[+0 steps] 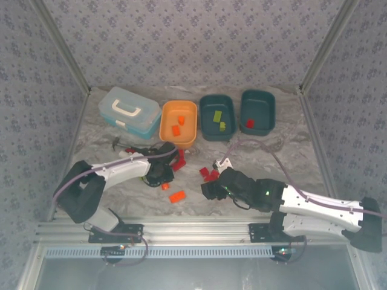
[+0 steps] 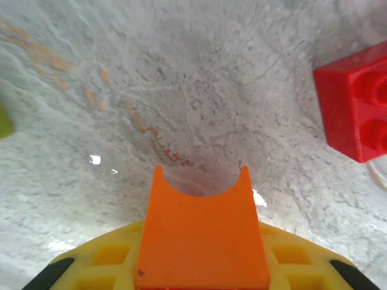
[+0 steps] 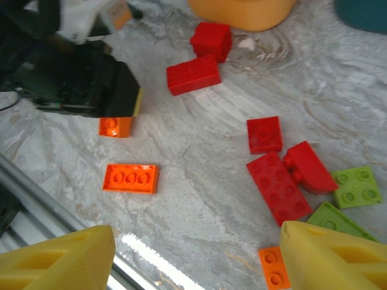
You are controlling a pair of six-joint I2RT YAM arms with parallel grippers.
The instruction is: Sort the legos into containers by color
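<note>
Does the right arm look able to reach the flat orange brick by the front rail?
Probably yes: the flat orange brick lies alone on bare table, and the right gripper hovers nearby with jaws open and empty. The left gripper sits close beside it.

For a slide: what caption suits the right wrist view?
Orange brick gripped by the left fingers; red, orange and lime bricks scattered before the open right fingers.

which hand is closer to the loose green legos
Right. The green legos lie just by a finger of the right hand. The left hand, shut on an orange lego, is well off, past the red legos.
</note>
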